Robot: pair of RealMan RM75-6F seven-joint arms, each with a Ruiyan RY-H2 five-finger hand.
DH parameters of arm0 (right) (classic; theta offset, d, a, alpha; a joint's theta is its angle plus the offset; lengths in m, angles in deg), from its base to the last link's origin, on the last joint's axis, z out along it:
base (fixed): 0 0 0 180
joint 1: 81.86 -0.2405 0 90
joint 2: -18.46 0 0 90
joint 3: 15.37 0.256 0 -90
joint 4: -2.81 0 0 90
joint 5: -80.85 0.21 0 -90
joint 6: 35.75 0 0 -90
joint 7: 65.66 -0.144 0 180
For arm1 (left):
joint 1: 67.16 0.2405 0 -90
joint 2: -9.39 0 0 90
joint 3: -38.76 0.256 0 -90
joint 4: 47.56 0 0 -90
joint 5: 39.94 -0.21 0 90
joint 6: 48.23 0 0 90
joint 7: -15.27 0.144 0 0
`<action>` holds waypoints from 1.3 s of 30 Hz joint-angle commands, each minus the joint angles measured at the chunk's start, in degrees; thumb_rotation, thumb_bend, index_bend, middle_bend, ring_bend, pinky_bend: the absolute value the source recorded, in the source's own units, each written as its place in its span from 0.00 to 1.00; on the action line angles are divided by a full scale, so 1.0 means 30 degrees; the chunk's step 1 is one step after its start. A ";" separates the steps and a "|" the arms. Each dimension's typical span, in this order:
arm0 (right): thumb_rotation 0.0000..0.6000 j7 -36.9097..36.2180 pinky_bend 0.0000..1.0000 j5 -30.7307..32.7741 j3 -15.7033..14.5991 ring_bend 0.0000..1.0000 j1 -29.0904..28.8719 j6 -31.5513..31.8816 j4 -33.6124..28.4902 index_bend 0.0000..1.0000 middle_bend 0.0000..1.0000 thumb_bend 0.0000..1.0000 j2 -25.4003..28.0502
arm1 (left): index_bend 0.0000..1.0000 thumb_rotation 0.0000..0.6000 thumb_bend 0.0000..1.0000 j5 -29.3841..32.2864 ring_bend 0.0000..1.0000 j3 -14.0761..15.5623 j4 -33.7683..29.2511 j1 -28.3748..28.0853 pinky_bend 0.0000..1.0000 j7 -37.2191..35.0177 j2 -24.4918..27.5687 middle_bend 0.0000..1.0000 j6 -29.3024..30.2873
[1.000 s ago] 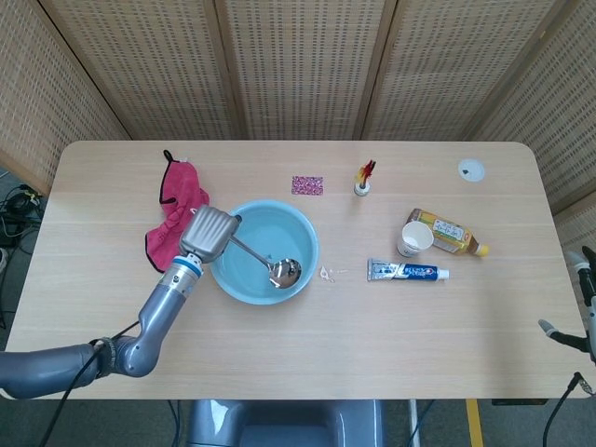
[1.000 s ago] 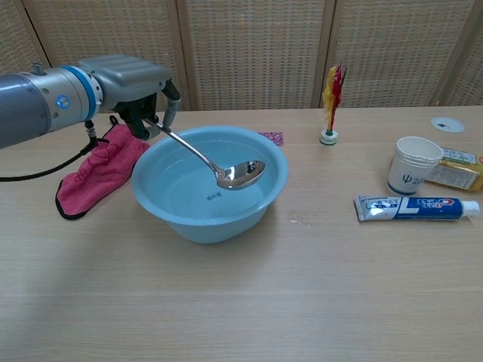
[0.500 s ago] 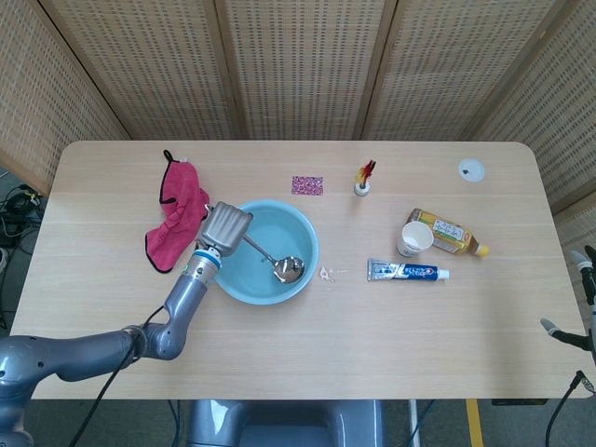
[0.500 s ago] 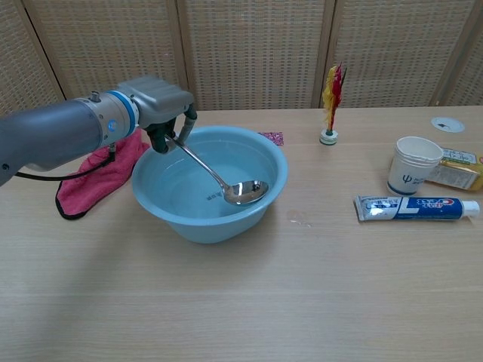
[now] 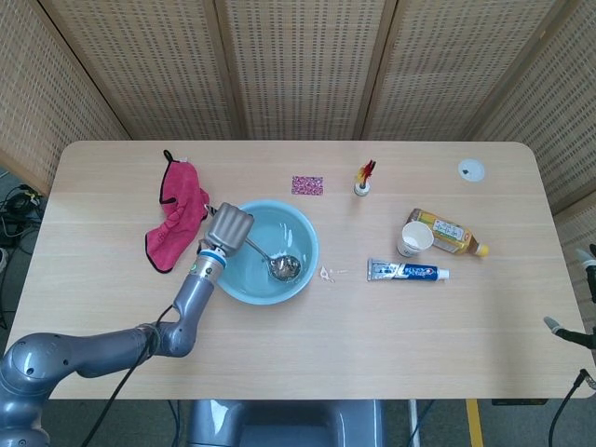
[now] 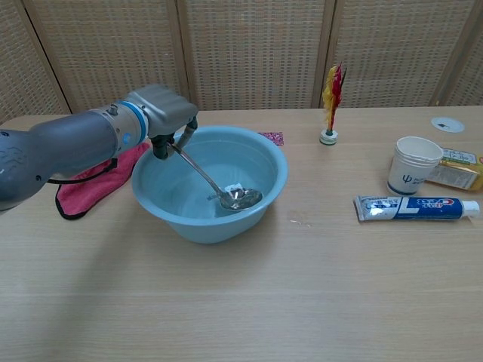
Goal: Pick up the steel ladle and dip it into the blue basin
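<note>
— Ladle first: where is it sitting?

— The shiny steel ladle (image 6: 240,198) is lying with its bowl down inside the round light-blue plastic basin (image 6: 268,162), low against the bottom, its thin handle slanting up and to the left to the basin's rim.

— And what is gripping it?

— The left hand (image 6: 162,117), grey with a blue ring at the wrist, is hovering over the basin's left rim and is pinching the top of the handle between its dark fingers (image 6: 183,136).

— Anything just behind that hand?

— A crumpled pink cloth (image 6: 94,177) is lying on the pale wooden desk (image 6: 241,302), right behind and beside the forearm.

— What about the other hand?

— The right hand (image 5: 575,326) is barely showing at the desk's far right edge, well apart from the basin; its fingers are spread.

— And beyond the basin?

— Well away from the left hand, a white paper cup (image 6: 414,164) is standing beside a blue toothpaste tube (image 6: 416,207).
</note>
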 commanded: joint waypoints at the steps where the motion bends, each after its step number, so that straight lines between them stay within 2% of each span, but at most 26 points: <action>1: 1.00 0.0002 0.00 0.0036 0.0019 0.00 -0.0009 -0.0026 0.0006 0.00 0.00 0.00 0.0001 | 0.71 1.00 0.54 0.0227 0.88 0.0068 0.0146 -0.0158 1.00 0.0332 -0.0133 0.93 0.0073; 13: 1.00 -0.0034 0.00 0.0170 0.0066 0.00 -0.0050 -0.0170 0.0052 0.00 0.00 0.00 -0.0001 | 0.72 1.00 0.54 0.0833 0.88 -0.0055 0.0300 -0.0538 1.00 0.0846 -0.0479 0.93 0.0386; 24: 1.00 -0.0117 0.00 0.0128 0.0056 0.00 -0.0042 -0.0195 0.0043 0.00 0.00 0.00 0.0007 | 0.72 1.00 0.55 -0.2540 0.88 -0.0138 0.0148 -0.0033 1.00 -0.2164 0.0043 0.93 0.1349; 30: 1.00 -0.0083 0.00 -0.0018 0.0019 0.00 0.0011 -0.0065 -0.0078 0.00 0.00 0.00 0.0042 | 0.72 1.00 0.55 -0.2802 0.88 -0.0560 -0.1735 0.0194 1.00 -0.2147 0.1475 0.93 0.1917; 39: 1.00 -0.0072 0.00 -0.0094 0.0018 0.00 0.0048 0.0038 -0.0177 0.00 0.00 0.00 0.0088 | 0.72 1.00 0.55 -0.1880 0.88 -0.0840 -0.4521 0.0175 1.00 -0.0875 0.3606 0.93 0.2191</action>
